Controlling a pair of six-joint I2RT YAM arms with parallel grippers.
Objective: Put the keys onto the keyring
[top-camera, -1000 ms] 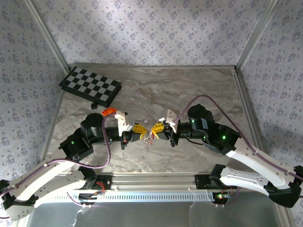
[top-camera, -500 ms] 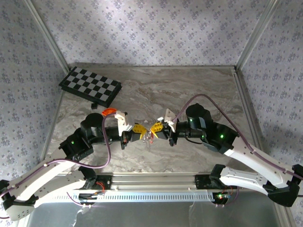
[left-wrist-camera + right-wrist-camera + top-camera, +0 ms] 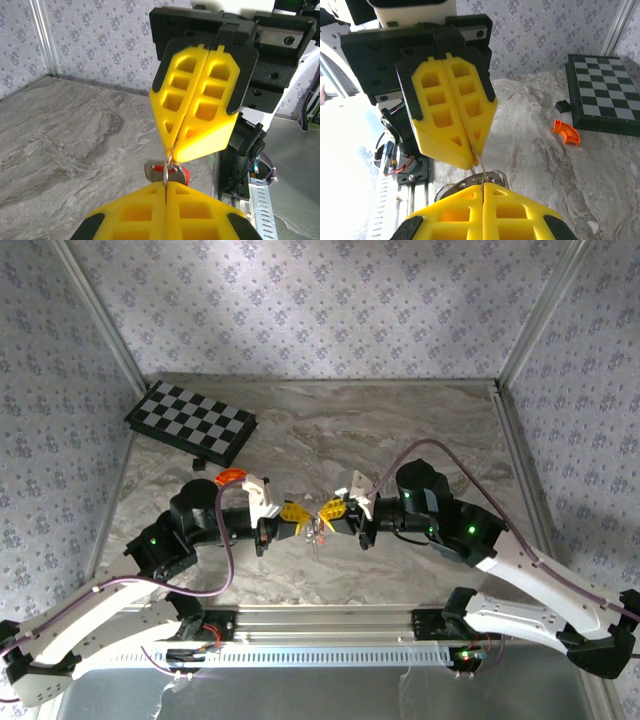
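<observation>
The left gripper [image 3: 302, 522] and right gripper [image 3: 323, 516] meet tip to tip above the middle of the marble table [image 3: 400, 430], as they did a second ago. The right forearm, which had leaned a little toward the left half a second ago, is back where it started. In the left wrist view the left gripper [image 3: 166, 189] has its yellow fingers pressed flat together on a thin silvery wire, the keyring [image 3: 170, 159]. The wire runs up into the closed tip of the right gripper [image 3: 174, 148], so both pincers pinch it from opposite ends. A key [image 3: 175, 173] with a red head and a silvery blade hangs just behind the wire; whether it is threaded on cannot be told. From the right wrist, the right gripper [image 3: 483, 187] and left gripper [image 3: 473, 150] show the same closed seams, with silvery loops [image 3: 470, 183] bunched between them. A checkered board [image 3: 190, 423], an orange curved piece [image 3: 230, 476] and a small black block [image 3: 200, 466] lie at the far left, unmoved.
</observation>
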